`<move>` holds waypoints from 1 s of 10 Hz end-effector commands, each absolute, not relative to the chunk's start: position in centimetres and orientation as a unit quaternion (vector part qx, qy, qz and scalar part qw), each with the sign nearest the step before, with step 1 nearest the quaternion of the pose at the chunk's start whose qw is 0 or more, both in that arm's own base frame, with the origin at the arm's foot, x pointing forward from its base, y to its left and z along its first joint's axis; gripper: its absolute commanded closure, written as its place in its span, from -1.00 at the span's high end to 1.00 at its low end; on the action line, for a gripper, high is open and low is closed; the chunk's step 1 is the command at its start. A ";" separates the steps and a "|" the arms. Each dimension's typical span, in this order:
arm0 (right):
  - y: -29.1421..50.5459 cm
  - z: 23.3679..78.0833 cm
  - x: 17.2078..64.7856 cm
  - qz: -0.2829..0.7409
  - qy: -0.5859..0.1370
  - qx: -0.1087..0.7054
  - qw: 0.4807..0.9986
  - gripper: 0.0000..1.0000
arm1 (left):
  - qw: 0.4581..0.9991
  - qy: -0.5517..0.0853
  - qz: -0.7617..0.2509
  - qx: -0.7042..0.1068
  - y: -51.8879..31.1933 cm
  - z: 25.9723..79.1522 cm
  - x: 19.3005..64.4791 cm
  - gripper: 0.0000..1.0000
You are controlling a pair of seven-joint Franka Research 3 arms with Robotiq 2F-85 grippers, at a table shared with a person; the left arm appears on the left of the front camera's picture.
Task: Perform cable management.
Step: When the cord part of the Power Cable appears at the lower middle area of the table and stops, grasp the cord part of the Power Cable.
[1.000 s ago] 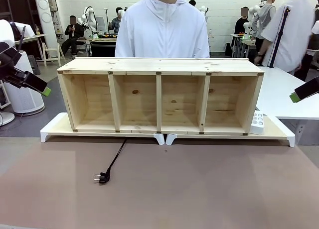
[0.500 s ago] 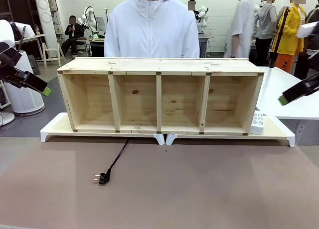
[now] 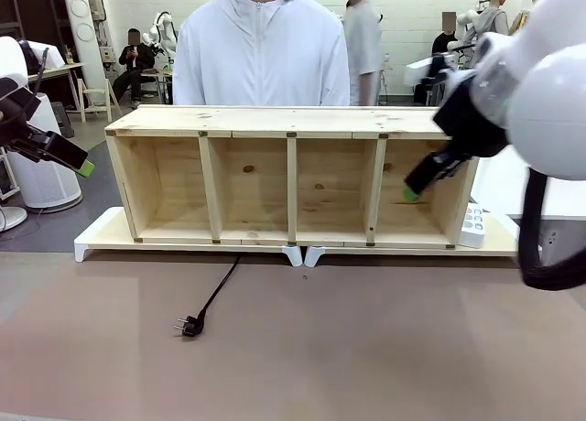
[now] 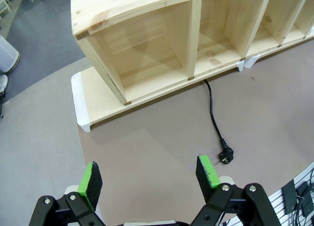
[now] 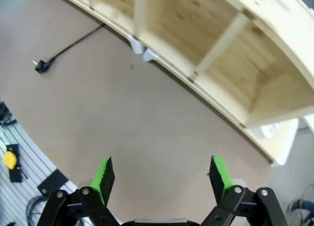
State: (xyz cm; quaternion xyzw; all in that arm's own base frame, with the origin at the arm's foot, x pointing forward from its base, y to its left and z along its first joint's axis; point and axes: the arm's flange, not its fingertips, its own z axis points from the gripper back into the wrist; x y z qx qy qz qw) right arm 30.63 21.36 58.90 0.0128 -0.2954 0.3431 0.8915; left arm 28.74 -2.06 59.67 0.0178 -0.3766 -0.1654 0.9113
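Brown surface (image 3: 385, 348) carried a thin black power cable (image 3: 212, 296) at seven o'clock. The left end effector (image 4: 149, 172) and right end effector (image 5: 159, 173) gaped empty, the right passing clear of the four-bay pine shelf (image 3: 293, 121).

Black cable (image 3: 212, 296), pale wooden shelf (image 3: 293, 121)

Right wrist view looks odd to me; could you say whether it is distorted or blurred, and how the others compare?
Right wrist view: soft, the wooden shelf bowed into curves. Left wrist view: sharper, cable crisp, milder bowing. Front view: lines straight, right arm blurred near the lens.
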 end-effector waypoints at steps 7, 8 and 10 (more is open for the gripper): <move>39.7 54.0 35.8 0.154 -0.245 0.033 0.957 1.00 | 0.909 -0.382 -0.165 0.020 -2.0 59.7 29.0 1.00; 41.1 53.1 36.7 0.125 -0.244 0.034 0.961 1.00 | 0.909 -0.382 -0.165 0.020 -2.0 59.7 29.0 1.00; 43.7 51.3 38.0 0.099 -0.237 0.048 0.965 1.00 | 0.909 -0.382 -0.165 0.020 -2.0 59.7 29.0 1.00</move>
